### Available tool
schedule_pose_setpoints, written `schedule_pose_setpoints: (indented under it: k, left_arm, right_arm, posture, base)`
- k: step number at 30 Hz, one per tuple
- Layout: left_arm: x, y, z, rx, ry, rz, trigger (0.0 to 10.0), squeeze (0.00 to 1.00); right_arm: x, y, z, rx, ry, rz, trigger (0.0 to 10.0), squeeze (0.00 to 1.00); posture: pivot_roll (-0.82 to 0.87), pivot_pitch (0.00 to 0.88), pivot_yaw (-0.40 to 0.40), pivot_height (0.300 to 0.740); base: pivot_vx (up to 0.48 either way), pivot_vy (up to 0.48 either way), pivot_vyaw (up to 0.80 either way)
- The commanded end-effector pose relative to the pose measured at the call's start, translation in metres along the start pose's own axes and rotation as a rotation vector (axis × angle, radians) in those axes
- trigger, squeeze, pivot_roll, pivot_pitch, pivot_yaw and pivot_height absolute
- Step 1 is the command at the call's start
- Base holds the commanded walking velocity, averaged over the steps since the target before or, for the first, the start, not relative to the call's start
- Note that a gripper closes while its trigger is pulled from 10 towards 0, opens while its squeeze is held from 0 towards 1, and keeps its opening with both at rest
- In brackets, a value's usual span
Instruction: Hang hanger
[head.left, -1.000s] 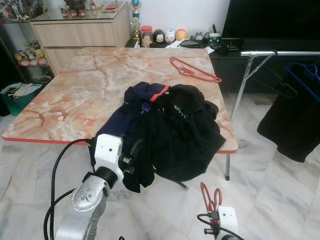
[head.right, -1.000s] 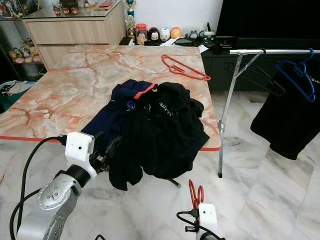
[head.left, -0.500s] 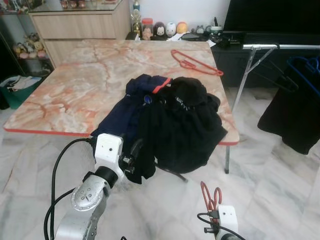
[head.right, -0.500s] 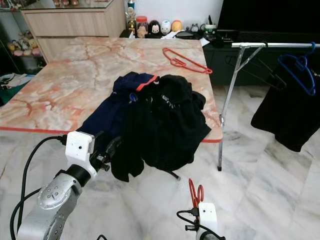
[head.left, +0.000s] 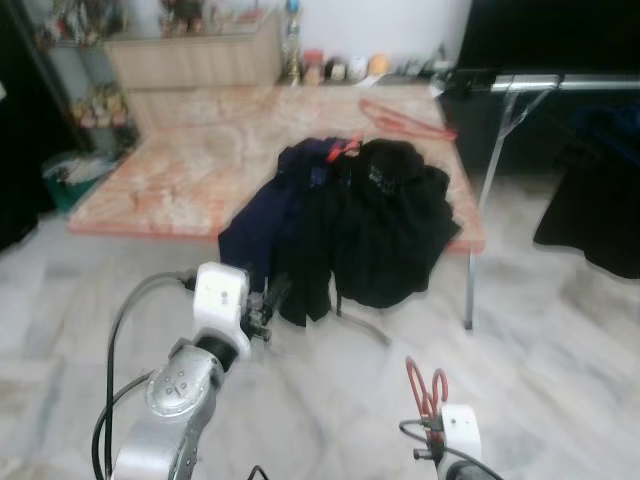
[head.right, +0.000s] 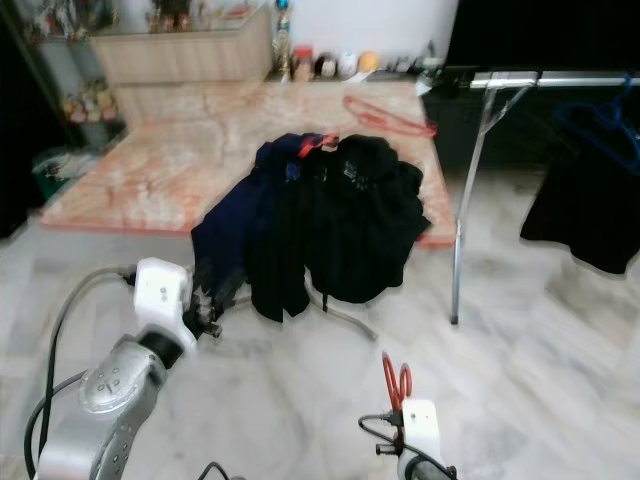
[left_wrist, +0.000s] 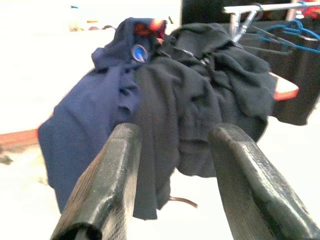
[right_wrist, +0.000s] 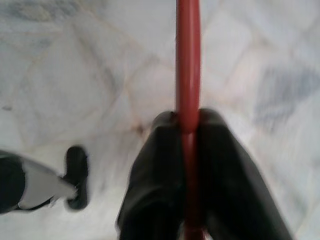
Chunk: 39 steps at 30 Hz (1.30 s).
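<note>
Gripping a red hanger (right_wrist: 188, 65) between closed fingers, the right pincer (right_wrist: 187, 125) holds it low at the bottom centre of the head view, above the marble floor (head.left: 560, 390). The metal clothes rail (head.right: 560, 78) stands at upper right, well apart. Hanging it well likely means carrying the hook upright to the bar. The left pincer (left_wrist: 172, 150), open and empty, faces dark clothes (head.left: 370, 225) draped over the table (head.left: 170, 170).
</note>
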<state>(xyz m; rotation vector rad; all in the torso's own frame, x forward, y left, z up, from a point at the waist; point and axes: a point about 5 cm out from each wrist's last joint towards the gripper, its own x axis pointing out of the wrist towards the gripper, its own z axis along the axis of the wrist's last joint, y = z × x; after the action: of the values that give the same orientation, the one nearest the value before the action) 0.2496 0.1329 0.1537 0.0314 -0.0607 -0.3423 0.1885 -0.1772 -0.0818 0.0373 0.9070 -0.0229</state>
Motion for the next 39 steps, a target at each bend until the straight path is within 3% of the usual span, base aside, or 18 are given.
schedule_pose_setpoints:
  k: [1, 14, 26, 31, 32, 33, 38, 39]
  left_arm:
    - [0.0, -0.001, 0.001, -0.002, 0.002, -0.003, 10.0, 0.0]
    - [0.001, -0.001, -0.001, 0.005, 0.004, 0.003, 10.0, 0.0]
    - [-0.002, 0.013, -0.032, 0.059, 0.163, 0.061, 10.0, 0.0]
    - [-0.003, 0.028, -0.063, 0.031, 0.257, 0.127, 10.0, 0.0]
    - [-0.006, 0.033, -0.077, 0.032, 0.304, 0.144, 10.0, 0.0]
    - [-0.006, 0.033, -0.077, 0.032, 0.304, 0.144, 10.0, 0.0]
    - [-0.023, 0.045, -0.133, 0.007, 0.507, 0.179, 10.0, 0.0]
    - [-0.023, 0.045, -0.133, 0.007, 0.507, 0.179, 10.0, 0.0]
  right_arm:
    - [0.0, 0.005, -0.005, 0.027, 0.015, 0.012, 10.0, 0.0]
    - [0.0, 0.005, -0.004, 0.027, 0.015, 0.012, 10.0, 0.0]
    - [0.0, 0.006, -0.005, 0.023, 0.015, 0.017, 10.0, 0.0]
    - [0.0, 0.006, -0.004, 0.023, 0.011, 0.021, 10.0, 0.0]
    - [0.0, 0.007, -0.004, 0.023, 0.011, 0.021, 10.0, 0.0]
    - [0.0, 0.007, -0.004, 0.023, 0.011, 0.021, 10.0, 0.0]
    - [0.0, 0.008, -0.003, 0.02, 0.001, 0.028, 10.0, 0.0]
    - [0.0, 0.008, -0.003, 0.02, 0.001, 0.028, 10.0, 0.0]
  posture:
    - [0.04, 0.0, 0.0, 0.716]
    - [0.04, 0.0, -0.001, 0.716]
    - [0.05, 0.0, -0.003, 0.716]
    - [0.05, 0.0, -0.005, 0.716]
    - [0.05, 0.0, -0.005, 0.716]
    - [0.05, 0.0, -0.005, 0.716]
    - [0.05, 0.0, -0.008, 0.716]
    - [0.05, 0.0, -0.008, 0.716]
  base:
    - [-0.289, 0.0, 0.0]
    - [-0.243, 0.0, 0.0]
    - [0.0, 0.0, 0.0]
    - [0.0, 0.0, 0.0]
    - [0.0, 0.0, 0.0]
    - [0.0, 0.0, 0.0]
    - [0.0, 0.0, 0.0]
    - [0.0, 0.0, 0.0]
